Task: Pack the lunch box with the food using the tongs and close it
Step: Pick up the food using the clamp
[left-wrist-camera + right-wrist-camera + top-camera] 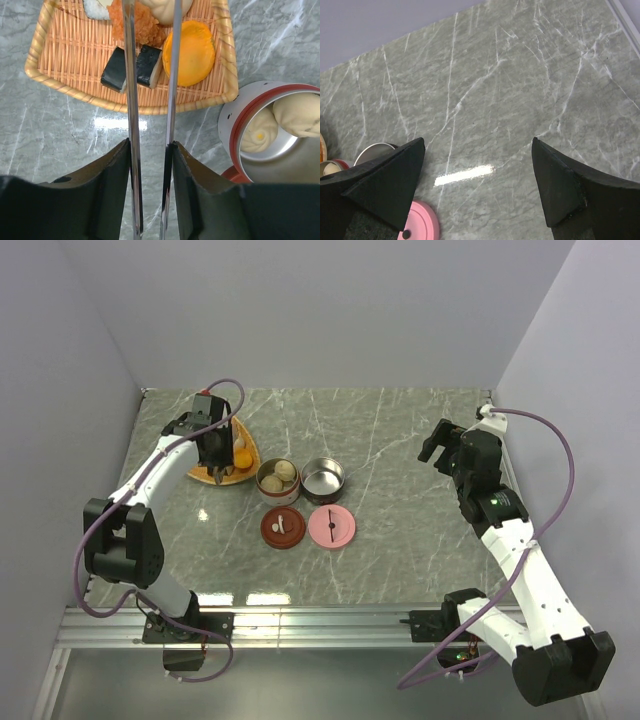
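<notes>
My left gripper (pixel 151 145) is part open around the tongs (pixel 131 100), whose two thin shiny arms run up over the woven orange plate (pixel 60 85). On the plate lie two dark rolls (pixel 148 65), a round orange piece (pixel 190 52), a fried chunk (pixel 142 27) and a beige bun (pixel 165 7). One roll sits between the tong arms; their tips leave the frame at the top. The lunch box is two round tins: one (pixel 262 483) holds two beige dumplings (pixel 260 132), the other (pixel 322 480) is empty. My right gripper (pixel 479 145) hangs open over bare table.
A red lid (pixel 282 528) and a pink lid (pixel 332 526) lie flat in front of the tins. The plate (pixel 225 477) sits at the back left near the wall, under my left gripper (pixel 213 450). My right gripper (pixel 437 445) is at the far right.
</notes>
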